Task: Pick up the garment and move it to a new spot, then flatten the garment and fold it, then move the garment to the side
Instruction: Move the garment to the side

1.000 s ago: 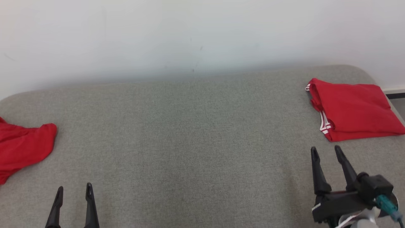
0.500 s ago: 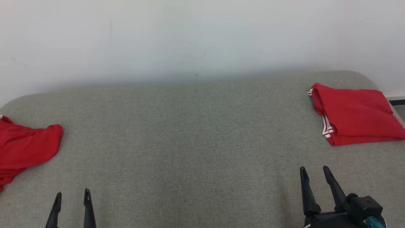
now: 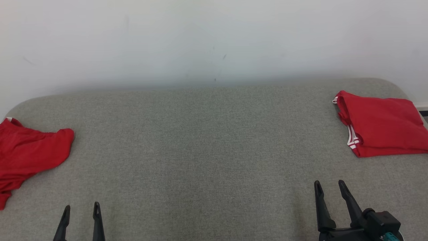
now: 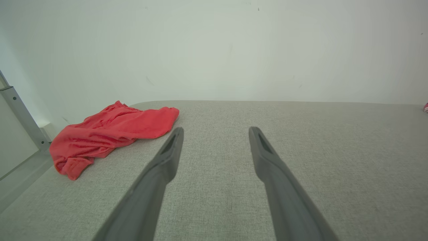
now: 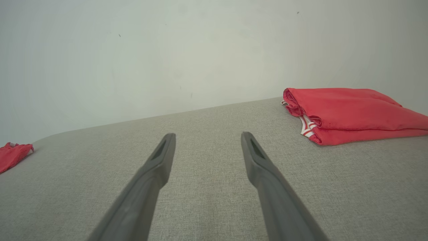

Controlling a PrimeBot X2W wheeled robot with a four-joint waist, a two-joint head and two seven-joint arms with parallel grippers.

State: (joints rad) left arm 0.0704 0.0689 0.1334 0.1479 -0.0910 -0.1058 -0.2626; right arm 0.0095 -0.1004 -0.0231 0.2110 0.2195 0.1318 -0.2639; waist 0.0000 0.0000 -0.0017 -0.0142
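Observation:
A crumpled red garment (image 3: 30,154) lies at the left edge of the grey padded surface (image 3: 207,150); the left wrist view has it (image 4: 110,134) ahead and to the left of my fingers. A folded red garment (image 3: 384,124) with white-striped trim rests at the far right, flat and squared (image 5: 347,112). My left gripper (image 3: 82,206) is open near the front edge, empty, well short of the crumpled garment (image 5: 13,154). My right gripper (image 3: 329,182) is open and empty, a little in front of the folded one. Both sets of fingers (image 4: 216,129) (image 5: 208,134) hover over bare fabric.
A pale wall (image 3: 214,40) runs along the back of the surface. A metal frame post (image 4: 20,113) stands beyond the left end. The surface's corners are rounded and the folded garment sits close to the right one.
The head camera has shifted, sliding the whole scene right and down. My right gripper has drawn back from the folded garment toward the front edge. Both grippers stay open.

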